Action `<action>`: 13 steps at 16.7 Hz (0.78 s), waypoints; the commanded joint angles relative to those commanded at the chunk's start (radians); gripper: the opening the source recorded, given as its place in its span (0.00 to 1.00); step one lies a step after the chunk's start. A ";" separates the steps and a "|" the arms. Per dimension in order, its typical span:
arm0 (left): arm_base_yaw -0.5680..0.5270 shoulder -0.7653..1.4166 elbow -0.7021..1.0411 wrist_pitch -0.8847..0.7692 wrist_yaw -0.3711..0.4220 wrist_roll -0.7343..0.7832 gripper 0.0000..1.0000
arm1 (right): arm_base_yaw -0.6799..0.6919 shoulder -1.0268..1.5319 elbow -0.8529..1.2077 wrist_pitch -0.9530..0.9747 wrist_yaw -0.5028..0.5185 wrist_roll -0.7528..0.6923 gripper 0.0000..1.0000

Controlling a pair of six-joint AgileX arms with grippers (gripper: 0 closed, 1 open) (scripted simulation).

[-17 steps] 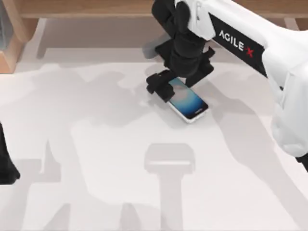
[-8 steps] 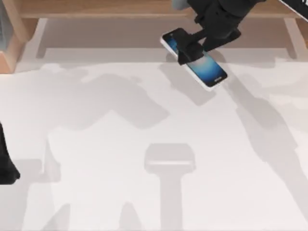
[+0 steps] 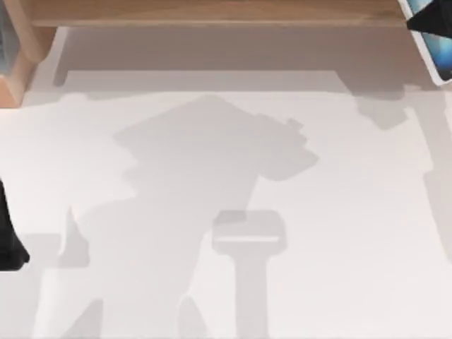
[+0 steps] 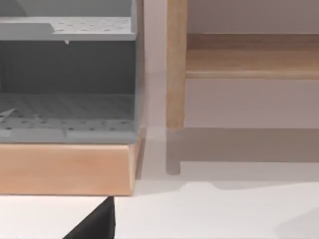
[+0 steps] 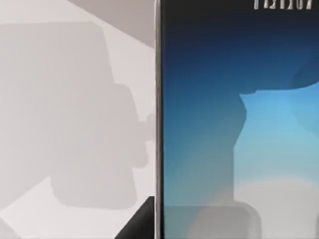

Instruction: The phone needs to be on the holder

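My right gripper (image 3: 429, 20) is way up at the 1 o'clock corner of the top view, clamped on the phone (image 3: 439, 53), which hangs clear above the white table (image 3: 212, 176). The right wrist view has the blue screen right up close. The holder (image 3: 248, 234) is not in view. My left arm (image 3: 8, 240) is parked at 9 o'clock, and I can't tell what its gripper is doing.
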 joint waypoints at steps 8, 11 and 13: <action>0.000 0.000 0.000 0.000 0.000 0.000 1.00 | -0.554 -0.394 -0.550 0.393 -0.298 -0.159 0.00; 0.000 0.000 0.000 0.000 0.000 0.000 1.00 | -0.738 -0.494 -0.737 0.520 -0.385 -0.205 0.00; 0.000 0.000 0.000 0.000 0.000 0.000 1.00 | -0.841 -0.541 -0.850 0.590 -0.432 -0.231 0.00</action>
